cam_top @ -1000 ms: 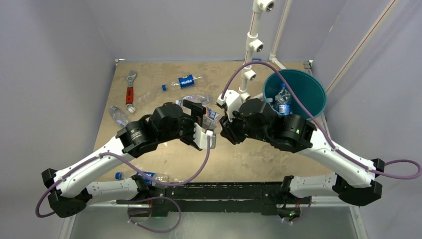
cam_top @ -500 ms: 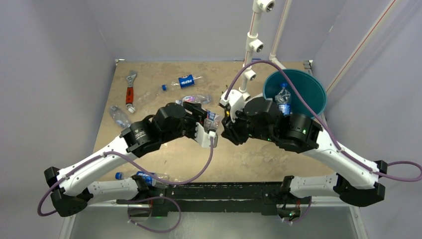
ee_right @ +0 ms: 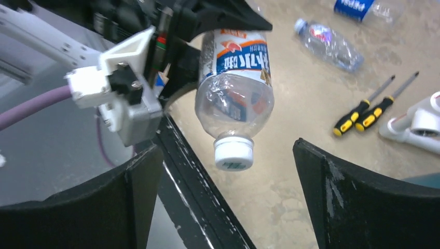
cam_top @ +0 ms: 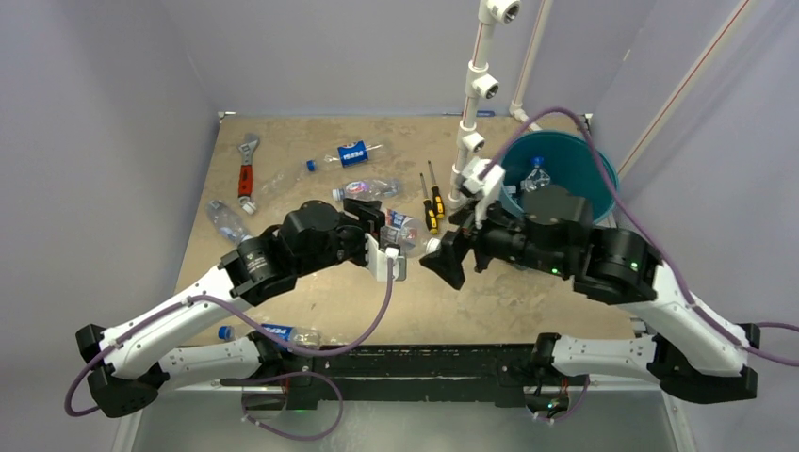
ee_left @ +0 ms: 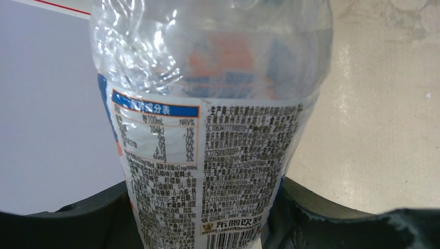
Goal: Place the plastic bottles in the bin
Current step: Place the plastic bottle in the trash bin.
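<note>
Tan, scuffed tabletop (cam_top: 490, 301) lies under both my arms, with pale walls around it. My left gripper (ee_left: 207, 228) is clamped on the lower body of a held bottle (ee_right: 233, 88). Close up, its white back label carries dense Chinese print and a nutrition table under a blue bar, where I can read "100mL" and "NRV%", with the top of a barcode at the lower edge. The front shows orange over a blue band with large white characters that I cannot make out. The bottle is clear, crinkled plastic with a white cap (ee_right: 233, 153). Its long axis runs roughly level above the table's middle, base in my left gripper, cap toward my right gripper (ee_right: 227, 155), which is spread wide, a finger either side of the cap and touching nothing. Another bottle (cam_top: 535, 176) stands in the teal bin (cam_top: 603, 174) at the far right. A blue-labelled bottle (cam_top: 356, 153) lies far back, its white lettering too small to read.
</note>
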Available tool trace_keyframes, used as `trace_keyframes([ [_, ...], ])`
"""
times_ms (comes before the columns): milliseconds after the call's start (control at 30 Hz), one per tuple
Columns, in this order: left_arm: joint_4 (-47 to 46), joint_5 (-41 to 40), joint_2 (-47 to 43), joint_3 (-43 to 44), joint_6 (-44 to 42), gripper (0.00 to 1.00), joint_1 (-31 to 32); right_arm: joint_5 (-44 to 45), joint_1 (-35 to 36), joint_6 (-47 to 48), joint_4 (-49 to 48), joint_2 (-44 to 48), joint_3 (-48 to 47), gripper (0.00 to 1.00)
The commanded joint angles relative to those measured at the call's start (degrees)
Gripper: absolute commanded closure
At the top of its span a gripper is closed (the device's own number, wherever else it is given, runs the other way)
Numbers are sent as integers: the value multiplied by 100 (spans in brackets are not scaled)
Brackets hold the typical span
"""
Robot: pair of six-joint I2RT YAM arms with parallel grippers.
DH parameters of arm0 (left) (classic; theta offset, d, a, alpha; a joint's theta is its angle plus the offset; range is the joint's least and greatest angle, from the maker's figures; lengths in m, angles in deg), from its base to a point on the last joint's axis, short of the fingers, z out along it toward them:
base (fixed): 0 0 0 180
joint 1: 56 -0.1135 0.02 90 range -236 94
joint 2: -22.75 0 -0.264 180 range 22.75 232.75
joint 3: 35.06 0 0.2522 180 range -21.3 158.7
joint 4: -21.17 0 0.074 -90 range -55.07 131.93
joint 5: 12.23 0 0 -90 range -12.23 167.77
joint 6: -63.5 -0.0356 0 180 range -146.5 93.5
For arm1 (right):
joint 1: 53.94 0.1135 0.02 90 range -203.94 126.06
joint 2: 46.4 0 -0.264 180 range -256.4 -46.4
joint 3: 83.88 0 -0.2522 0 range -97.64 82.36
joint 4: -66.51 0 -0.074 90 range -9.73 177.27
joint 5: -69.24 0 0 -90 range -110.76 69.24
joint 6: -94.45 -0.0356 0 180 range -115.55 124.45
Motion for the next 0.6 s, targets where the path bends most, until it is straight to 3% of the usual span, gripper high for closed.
trace_keyframes([
  [0,-640,379,-211,-116,863,69,32,188,28,-113,-1152,758,79,1],
  [200,-1937,1612,-473,-652,3321,77,31,577,28,-532,-4355,2875,2432,2],
  [433,-3788,2208,-533,-1281,6028,90,34,610,28,-551,-4652,2428,2491,5],
  [567,-4251,2467,-479,-1408,6684,90,31,602,28,-669,-5247,2191,2697,8],
])
